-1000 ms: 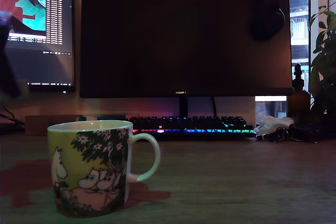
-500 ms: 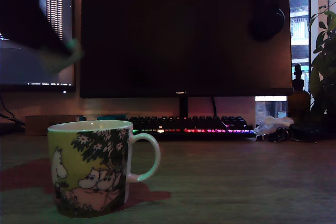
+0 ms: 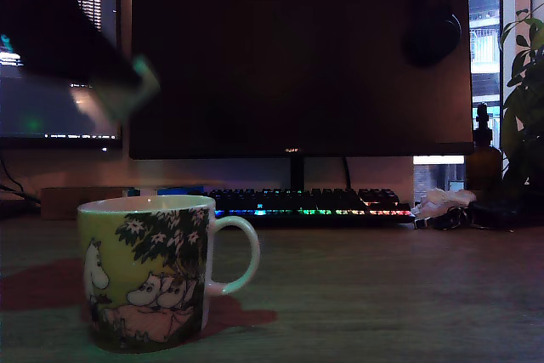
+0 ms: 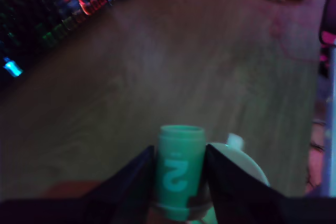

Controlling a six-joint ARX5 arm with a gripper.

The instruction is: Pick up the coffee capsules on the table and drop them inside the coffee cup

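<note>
In the wrist view my gripper (image 4: 180, 149) is shut on a coffee capsule (image 4: 179, 177), a small pod that looks mint green in this light and bears a pale "2". Just beyond it the coffee cup's (image 4: 242, 167) pale rim and handle show from above. In the exterior view the yellow-green cartoon-print coffee cup (image 3: 144, 274) stands on the brown wood table (image 3: 382, 295) at the front left. My dark arm reaches in from the upper left, and the blurred gripper (image 3: 127, 89) hangs well above the cup, slightly left of its middle. No other capsules show.
A lit keyboard (image 3: 310, 204) lies behind the cup, under a large dark monitor (image 3: 297, 57). A second screen (image 3: 51, 65) glows at the exterior view's left. At the right stand a brown bottle (image 3: 482, 163), a plant (image 3: 525, 99) and crumpled clutter (image 3: 442, 206).
My arm has swung in from the exterior view's left edge, up and to the right, and now hangs above the cup. The cup has not moved. The keyboard's light colours have shifted.
</note>
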